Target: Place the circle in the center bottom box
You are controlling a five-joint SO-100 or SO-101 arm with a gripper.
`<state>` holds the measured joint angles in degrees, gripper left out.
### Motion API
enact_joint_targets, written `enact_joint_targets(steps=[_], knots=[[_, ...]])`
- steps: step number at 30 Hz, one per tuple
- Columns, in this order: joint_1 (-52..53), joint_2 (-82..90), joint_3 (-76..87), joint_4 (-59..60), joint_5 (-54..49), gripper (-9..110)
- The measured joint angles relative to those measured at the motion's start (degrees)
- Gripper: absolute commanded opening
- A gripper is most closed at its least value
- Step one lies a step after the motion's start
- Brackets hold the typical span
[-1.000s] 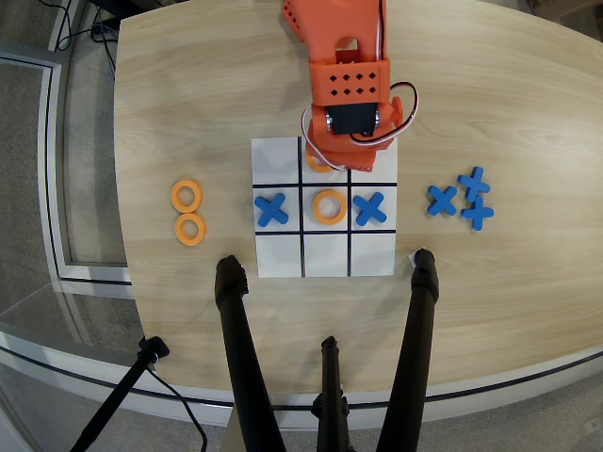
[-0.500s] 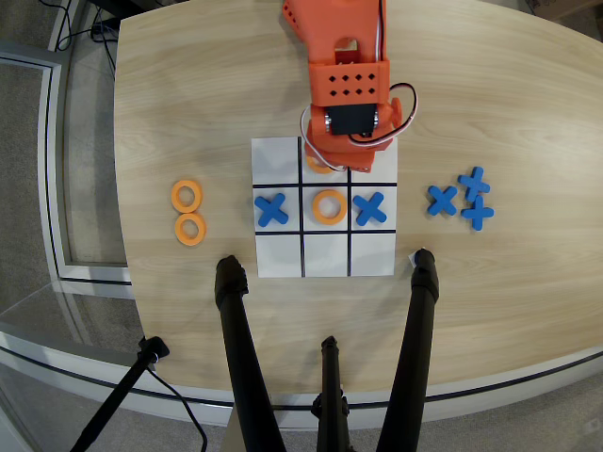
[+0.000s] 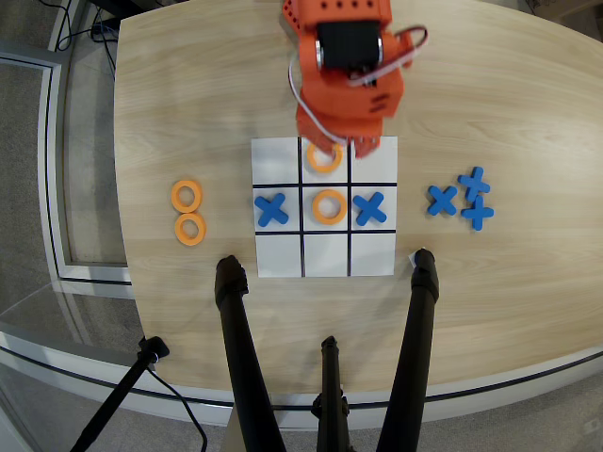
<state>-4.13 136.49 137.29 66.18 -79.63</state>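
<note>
Overhead, the orange arm [image 3: 344,66] reaches down from the top edge of the view onto the white 3x3 grid [image 3: 325,207], which lies on the pale wooden surface [image 3: 490,104]. The fingers [image 3: 341,144] are over the middle cell of the grid's top row, the row nearest the robot base. That cell is the center top box [image 3: 325,158]. The circle [image 3: 324,157] lies inside this box, its upper part covered by the arm. The fingers stand at the circle's upper edge; they are parted and do not grip it.

In the grid's very centre cell lies a second orange ring [image 3: 329,206]. A blue cross [image 3: 271,209] occupies the cell to the left of centre and another blue cross [image 3: 369,208] the cell to the right. The grid's far row shows three bare cells.

Left of the grid, well apart from it, two spare orange rings [image 3: 187,212] lie touching, one above the other. Right of the grid, three spare blue crosses [image 3: 462,198] lie clustered. Black tripod legs [image 3: 240,348] enter from the lower edge, below the grid.
</note>
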Motion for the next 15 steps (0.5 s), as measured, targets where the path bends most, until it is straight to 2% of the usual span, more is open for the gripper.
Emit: enact_joint_targets(steps=[5,11,15], knots=[[-0.8,20.7,13.6,7.6,-2.5,13],[-1.8,42.0,34.3,7.6,-4.2,13],[-1.7,48.5,41.3,7.5,-4.9,13]])
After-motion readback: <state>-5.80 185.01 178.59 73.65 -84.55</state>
